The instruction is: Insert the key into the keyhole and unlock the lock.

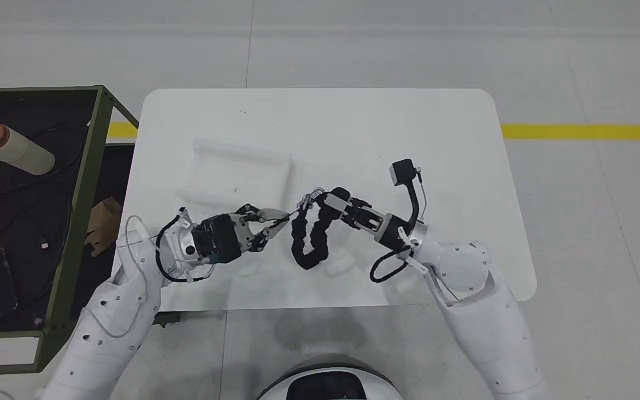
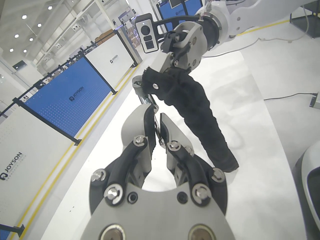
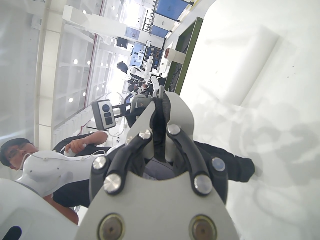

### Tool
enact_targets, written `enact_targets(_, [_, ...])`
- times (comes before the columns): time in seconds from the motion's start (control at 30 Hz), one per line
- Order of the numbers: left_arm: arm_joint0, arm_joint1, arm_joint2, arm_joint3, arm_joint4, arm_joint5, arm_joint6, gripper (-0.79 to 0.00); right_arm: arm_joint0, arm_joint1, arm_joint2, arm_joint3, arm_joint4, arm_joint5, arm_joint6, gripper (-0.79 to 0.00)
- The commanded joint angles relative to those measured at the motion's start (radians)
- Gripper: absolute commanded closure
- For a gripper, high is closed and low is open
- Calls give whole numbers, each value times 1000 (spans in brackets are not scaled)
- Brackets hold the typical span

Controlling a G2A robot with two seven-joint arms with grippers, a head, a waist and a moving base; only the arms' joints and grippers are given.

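Pinching the key (image 2: 157,131), left hand (image 2: 157,113) faces the lock (image 2: 190,106) clamped in right hand (image 3: 161,99).

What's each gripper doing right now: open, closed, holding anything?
Left gripper: closed on the key.
Right gripper: closed on the lock.

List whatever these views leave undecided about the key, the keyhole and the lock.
- Key: a thin sliver between the fingers of the left gripper; too small in the top view.
- Keyhole: in the left wrist view those fingers cover the near end of the lock barrel, so insertion cannot be told.
- Lock body: wrapped in a black sleeve; in the right wrist view the right gripper blocks most of it.
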Motion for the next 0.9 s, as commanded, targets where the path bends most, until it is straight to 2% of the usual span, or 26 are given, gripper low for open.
enact_targets(0.0, [-1,0,-2,20,-33,7,24,-785,1,2,4,1,-21,4,-11,0])
enact_targets(0.1, [-1,0,-2,20,-33,7,24,-785,-5,7,18,-15,-129,19,-76,0])
enact_targets(0.27, [-1,0,-2,20,-33,7,24,-785,-41,14,36,-80,-417,92,-256,0])
enact_targets(0.4, [-1,0,-2,20,-33,7,24,-785,-75,20,8,-151,-834,202,-432,0])
enact_targets(0.53, [-1,0,-2,20,-33,7,24,-785,-96,24,-68,-183,-1224,258,-544,0])
enact_targets(0.6, [-1,0,-2,20,-33,7,24,-785,-97,29,-109,-172,-1480,280,-594,0])
enact_targets(0.8, [-1,0,-2,20,-33,7,24,-785,-86,24,-230,-76,-1938,382,-638,0])
enact_targets(0.87, [-1,0,-2,20,-33,7,24,-785,-74,18,-258,-21,-2016,397,-590,0])
